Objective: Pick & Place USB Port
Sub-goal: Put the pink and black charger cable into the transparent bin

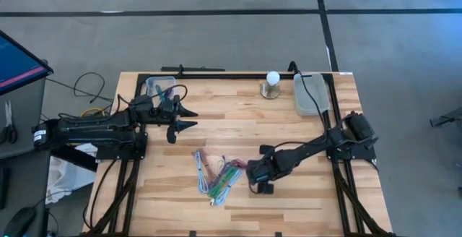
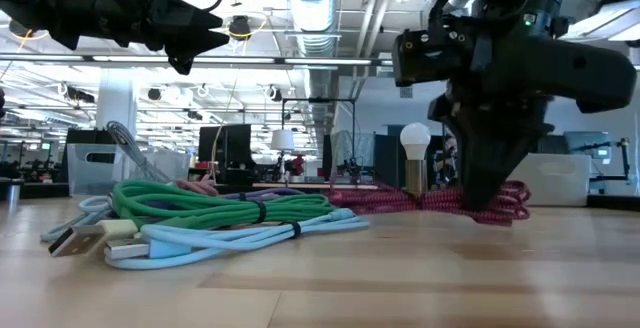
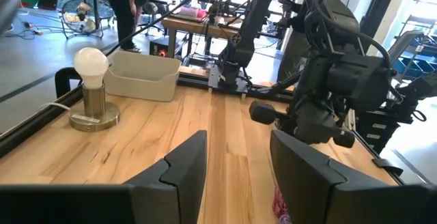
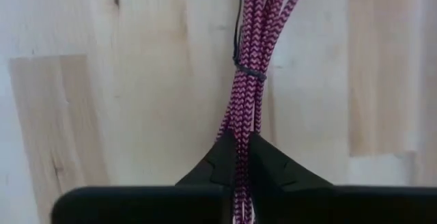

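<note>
Right gripper (image 4: 241, 157) is down on the surface (image 1: 303, 136), pinching the red braided USB cable (image 4: 247, 74) between its fingertips; the bundle runs straight ahead of it, tie just beyond the tips. Low grip looks meant for a clean lift. Left gripper (image 3: 235, 166) hovers spread and empty, well clear, near the clear bin (image 1: 160, 87).

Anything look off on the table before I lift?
Nothing stands out. The right gripper is shut on the red braided cable, still tied in its bundle; the green and blue cables lie bundled beside it, and the bulb lamp stands upright.
</note>
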Controlling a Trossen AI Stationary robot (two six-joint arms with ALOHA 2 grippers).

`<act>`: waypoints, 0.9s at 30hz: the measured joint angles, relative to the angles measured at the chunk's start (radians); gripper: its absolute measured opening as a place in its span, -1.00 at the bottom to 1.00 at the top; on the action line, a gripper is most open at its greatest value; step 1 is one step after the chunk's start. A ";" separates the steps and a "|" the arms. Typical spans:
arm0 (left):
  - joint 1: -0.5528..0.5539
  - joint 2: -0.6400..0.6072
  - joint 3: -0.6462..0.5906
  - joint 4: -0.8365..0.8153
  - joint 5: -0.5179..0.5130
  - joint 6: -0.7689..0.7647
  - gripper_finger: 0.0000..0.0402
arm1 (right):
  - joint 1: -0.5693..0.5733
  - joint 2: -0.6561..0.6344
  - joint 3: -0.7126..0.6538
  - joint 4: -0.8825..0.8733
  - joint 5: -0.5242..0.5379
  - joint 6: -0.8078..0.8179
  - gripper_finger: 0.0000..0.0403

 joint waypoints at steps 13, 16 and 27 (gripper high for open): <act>0.001 0.000 0.000 0.041 -0.001 0.001 -0.20 | -0.060 -0.112 0.000 -0.162 0.242 -0.094 -0.98; 0.002 0.000 0.000 0.063 -0.019 0.008 -0.20 | -0.099 -0.148 0.000 -0.130 0.288 -0.152 -0.98; 0.004 0.000 0.000 0.070 -0.019 0.008 -0.20 | -0.223 -0.215 0.001 0.239 0.388 -0.430 -0.98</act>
